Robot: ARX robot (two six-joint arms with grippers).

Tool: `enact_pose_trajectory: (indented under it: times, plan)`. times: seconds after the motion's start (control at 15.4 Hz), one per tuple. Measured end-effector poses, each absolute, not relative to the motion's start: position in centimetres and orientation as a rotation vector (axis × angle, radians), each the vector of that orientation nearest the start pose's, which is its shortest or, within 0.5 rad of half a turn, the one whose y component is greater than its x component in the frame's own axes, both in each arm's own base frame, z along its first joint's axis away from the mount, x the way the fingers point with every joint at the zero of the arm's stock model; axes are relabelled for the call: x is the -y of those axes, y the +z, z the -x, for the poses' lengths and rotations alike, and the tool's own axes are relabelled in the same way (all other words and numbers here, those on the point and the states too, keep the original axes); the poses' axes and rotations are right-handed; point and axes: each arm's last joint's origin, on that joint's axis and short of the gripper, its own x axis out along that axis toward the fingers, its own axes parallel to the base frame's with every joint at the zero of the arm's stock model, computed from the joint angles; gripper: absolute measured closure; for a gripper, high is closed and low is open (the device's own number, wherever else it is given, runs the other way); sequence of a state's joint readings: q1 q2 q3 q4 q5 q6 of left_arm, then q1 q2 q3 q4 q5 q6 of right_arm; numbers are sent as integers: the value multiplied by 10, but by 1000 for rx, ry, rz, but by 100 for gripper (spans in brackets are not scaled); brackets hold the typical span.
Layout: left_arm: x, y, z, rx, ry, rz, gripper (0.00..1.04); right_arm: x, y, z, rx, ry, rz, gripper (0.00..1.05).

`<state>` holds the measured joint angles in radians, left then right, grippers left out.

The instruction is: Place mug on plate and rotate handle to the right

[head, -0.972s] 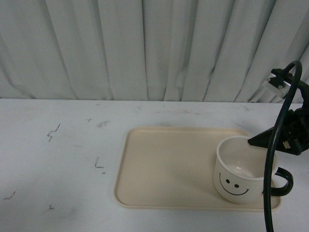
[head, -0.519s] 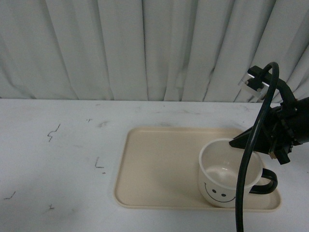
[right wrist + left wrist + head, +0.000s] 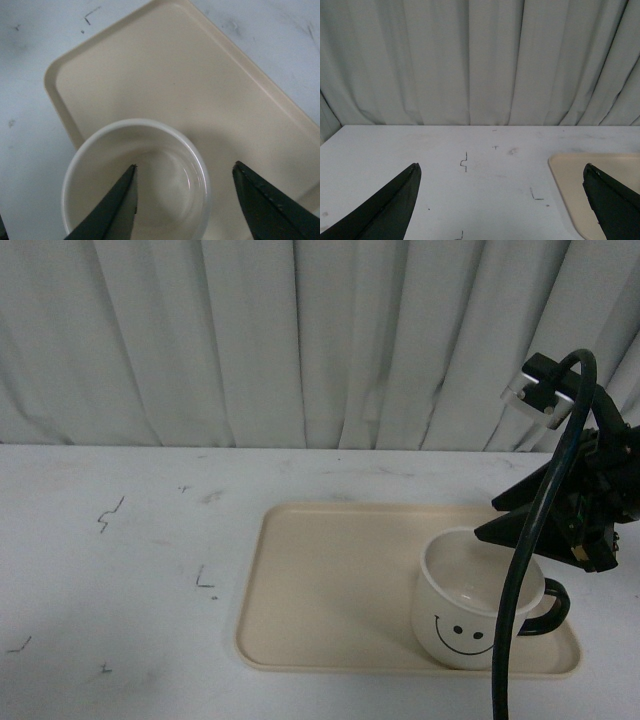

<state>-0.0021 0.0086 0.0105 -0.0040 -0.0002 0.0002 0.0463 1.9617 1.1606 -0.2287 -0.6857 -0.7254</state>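
The cream mug (image 3: 462, 608) stands upright in the plate's near right part, smiley face toward the camera. Its dark handle (image 3: 553, 602) points right. The beige plate (image 3: 330, 580) lies right of the table's middle. My right gripper (image 3: 535, 527) hovers open just above the mug's right rim. In the right wrist view, one of the right gripper's (image 3: 185, 167) fingers sits over the inside of the mug (image 3: 150, 195) and the other over the plate (image 3: 165, 75) outside the rim, neither visibly touching. My left gripper (image 3: 500, 167) stands open over bare table, with the plate's corner (image 3: 570, 175) beside one finger.
A black cable (image 3: 520, 580) from the right arm hangs in front of the mug. A pale curtain (image 3: 300, 340) closes off the back of the white table (image 3: 130, 570), which carries small black marks (image 3: 205, 582).
The mug has slid left along the plate, tipped briefly, and now stands upright. My right gripper has drawn up and slightly right off it. The handle still points right.
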Motion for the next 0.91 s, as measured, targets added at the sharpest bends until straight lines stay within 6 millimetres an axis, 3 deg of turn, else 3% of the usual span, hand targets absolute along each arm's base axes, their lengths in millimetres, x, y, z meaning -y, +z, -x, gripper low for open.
enact_pose_trajectory:
  times: [0.13,0.26,0.32,0.45,0.52,0.58,0.65,0.71,0.91]
  plan:
    - [0,166,-98,-2,-2,0,7,-39,150,-378,-649,993,313,25]
    - [0,166,-98,-2,-2,-1,7,-40,183,-368,-471,1016,332,4]
    - [0,166,-98,-2,-2,0,7,-40,198,-358,-380,1002,344,6]
    - [0,166,-98,-2,-2,0,7,-39,237,-305,-45,888,345,6]
    - [0,166,-98,-1,-2,0,7,-41,240,-298,6,885,303,6]
    - [0,166,-98,-2,-2,0,7,-45,240,-299,44,761,285,11]
    - [0,166,-98,-2,-2,0,7,-47,221,-289,6,484,193,23]
    - [0,166,-98,-2,-1,-1,7,-42,207,-276,-31,325,131,33]
    - [0,166,-98,-2,0,0,7,-19,207,-245,21,-3,36,62]
